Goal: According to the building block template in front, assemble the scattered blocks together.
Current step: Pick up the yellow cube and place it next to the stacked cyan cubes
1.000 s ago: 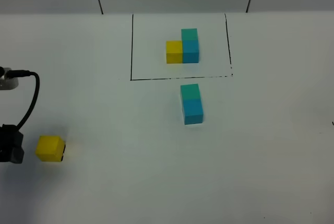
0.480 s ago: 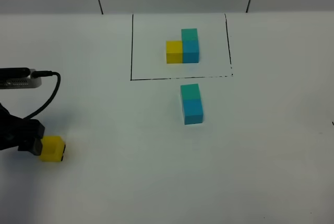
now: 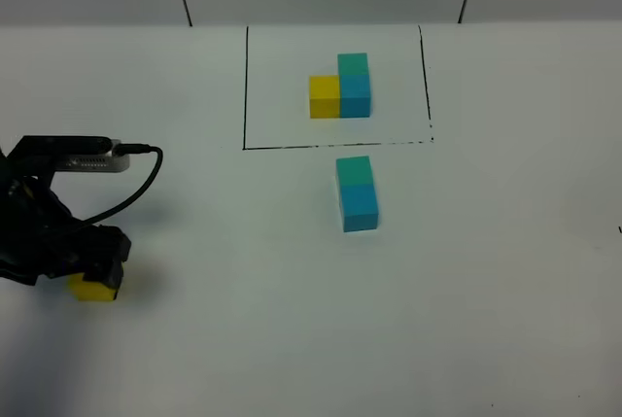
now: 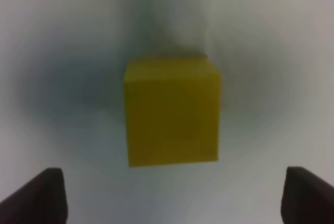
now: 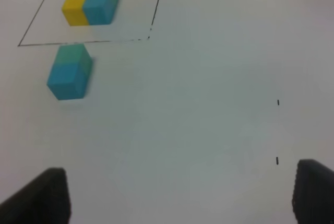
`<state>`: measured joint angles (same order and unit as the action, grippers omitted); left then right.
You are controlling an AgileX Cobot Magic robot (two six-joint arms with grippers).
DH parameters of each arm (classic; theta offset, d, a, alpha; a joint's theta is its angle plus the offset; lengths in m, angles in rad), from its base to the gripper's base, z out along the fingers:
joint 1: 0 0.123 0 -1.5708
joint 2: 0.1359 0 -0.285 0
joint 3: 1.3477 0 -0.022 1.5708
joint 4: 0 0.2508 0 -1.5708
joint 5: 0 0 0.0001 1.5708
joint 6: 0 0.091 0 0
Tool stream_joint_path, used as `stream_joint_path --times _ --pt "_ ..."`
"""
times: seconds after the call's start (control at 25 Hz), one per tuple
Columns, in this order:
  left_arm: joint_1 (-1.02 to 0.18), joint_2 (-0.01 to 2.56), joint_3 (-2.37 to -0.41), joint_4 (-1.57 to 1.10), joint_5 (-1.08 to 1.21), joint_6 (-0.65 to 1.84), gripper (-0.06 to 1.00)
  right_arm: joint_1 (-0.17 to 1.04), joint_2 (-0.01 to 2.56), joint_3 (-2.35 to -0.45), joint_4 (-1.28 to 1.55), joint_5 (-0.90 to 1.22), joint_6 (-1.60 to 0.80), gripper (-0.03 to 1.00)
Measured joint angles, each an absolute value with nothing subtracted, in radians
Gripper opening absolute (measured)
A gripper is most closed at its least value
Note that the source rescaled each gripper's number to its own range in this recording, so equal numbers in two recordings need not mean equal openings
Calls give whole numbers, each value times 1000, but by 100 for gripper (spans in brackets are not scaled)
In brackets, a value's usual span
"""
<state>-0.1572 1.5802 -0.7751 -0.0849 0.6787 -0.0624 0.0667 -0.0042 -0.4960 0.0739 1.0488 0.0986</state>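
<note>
My left gripper (image 3: 97, 263) is low over the table (image 3: 486, 320), at the near left side. Its two fingers (image 4: 44, 198) are wide apart and hold nothing. The yellow block (image 4: 172, 112) sits on the table right in front of the gap between them. The fingers do not touch it in my left wrist view. From the high camera, my gripper hides the far part of the yellow block (image 3: 92, 290), and only its near edge peeks out. A black cable (image 3: 136, 189) loops up from my left arm.

My right gripper (image 5: 180, 195) has its fingers apart too, with only bare table between them. It does not show in the high view.

The other two loose blocks are well away from the yellow one, out in the middle of the table. The green block (image 3: 354, 170) and the blue block (image 3: 360, 208) touch each other. The green one is on the far side and the blue one is on the near side. They sit just on the near side of the black frame (image 3: 245, 86).

Inside that frame is the template (image 3: 340, 94). It has a yellow cube on the left, a blue cube touching it on the right, and a green cube on the far side of the blue one.
</note>
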Motion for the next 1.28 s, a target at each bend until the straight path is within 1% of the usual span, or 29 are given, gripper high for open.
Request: stream_joint_path --times 0.56,0.92,1.16,1.28 --pt "-159 1580 -686 -71 541 -78 92 67 -4 -496 74 1049 99 73" --pt "-159 1648 -684 -38 528 -99 91 67 -4 -496 74 1049 99 73" --pt "-159 1691 -684 -38 482 -123 88 67 -4 -496 74 1049 99 73" --pt "-159 1693 -684 -38 467 -133 84 67 -4 -496 74 1049 99 73"
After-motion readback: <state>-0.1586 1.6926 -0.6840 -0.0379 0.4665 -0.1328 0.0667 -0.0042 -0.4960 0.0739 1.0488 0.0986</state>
